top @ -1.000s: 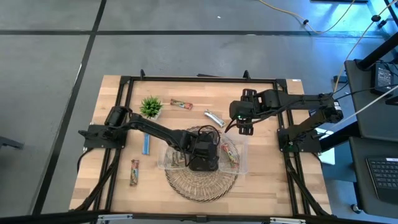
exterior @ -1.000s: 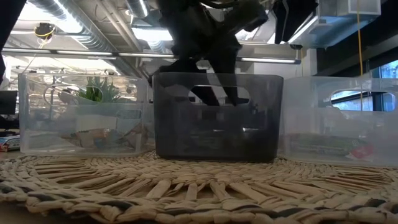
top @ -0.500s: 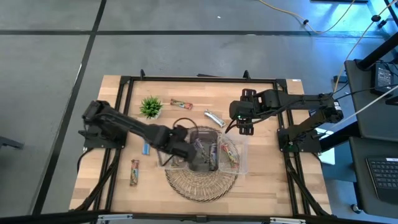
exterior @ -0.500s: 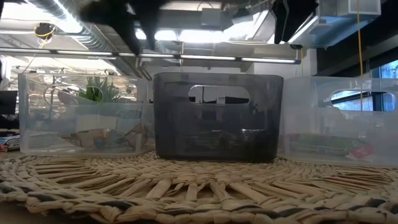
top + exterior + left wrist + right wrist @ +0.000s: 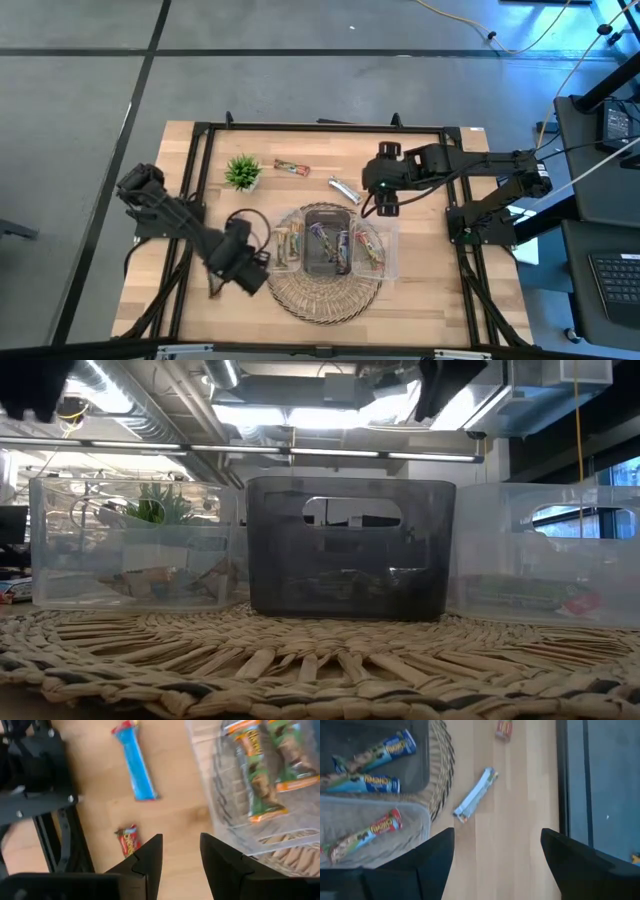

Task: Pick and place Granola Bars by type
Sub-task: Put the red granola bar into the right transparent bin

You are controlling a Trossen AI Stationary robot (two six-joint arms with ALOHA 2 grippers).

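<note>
Three bins stand in a row on a woven mat (image 5: 325, 292): a clear one (image 5: 283, 262), a dark one (image 5: 328, 218) and a clear one (image 5: 388, 262). Each holds granola bars. Loose on the table lie a silver bar (image 5: 344, 188), also seen in the right wrist view as the silver bar (image 5: 476, 794), a red-brown bar (image 5: 291, 167), a blue bar (image 5: 135, 762) and a red-brown bar (image 5: 127, 840). My left gripper (image 5: 245, 268) (image 5: 181, 855) is open over the wood, left of the bins. My right gripper (image 5: 370, 205) (image 5: 497, 865) is open, beside the silver bar.
A small green potted plant (image 5: 243, 172) stands far-left of the bins. The black frame rails (image 5: 200, 200) run along the table's sides. In the low view the dark bin (image 5: 350, 545) stands between the two clear ones, with the plant (image 5: 160, 505) showing through the left one.
My left gripper has risen out of the dark middle bin and swung toward the table's left and near edge, past the left clear bin. It now hangs over the bare wood. The right gripper has edged slightly toward the silver bar.
</note>
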